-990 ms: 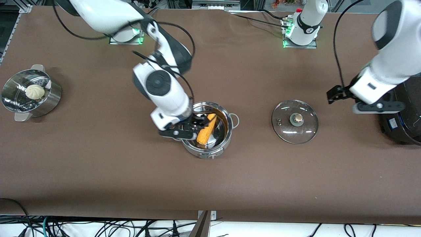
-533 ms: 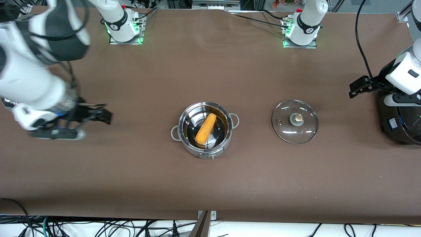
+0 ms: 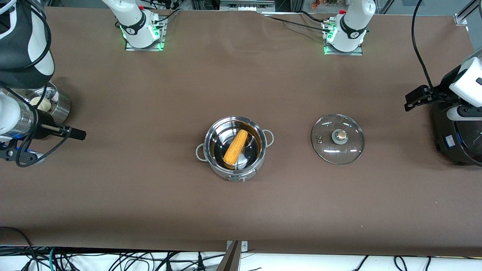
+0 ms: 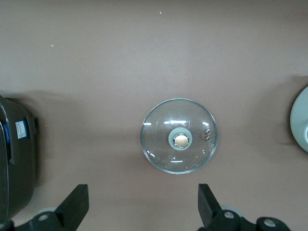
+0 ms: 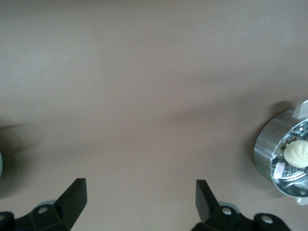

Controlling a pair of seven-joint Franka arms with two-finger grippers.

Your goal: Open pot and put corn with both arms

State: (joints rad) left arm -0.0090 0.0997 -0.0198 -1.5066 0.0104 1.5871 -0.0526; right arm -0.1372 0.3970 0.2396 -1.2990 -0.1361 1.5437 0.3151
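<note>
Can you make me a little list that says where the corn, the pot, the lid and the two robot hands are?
corn: lying inside the pot
pot: open, mid-table
lid: flat on the table beside the pot, toward the left arm's end
right tool: open, empty, by the steamer pot
left tool: open, empty, near the black appliance

A robotics lab, by the look of it: two white arm bases (image 3: 141, 26) with green lights bolted to a brown-covered surface (image 3: 241, 203), cables (image 3: 113, 259) tangled along its edge, metal framing (image 3: 246, 5) by the bases.
</note>
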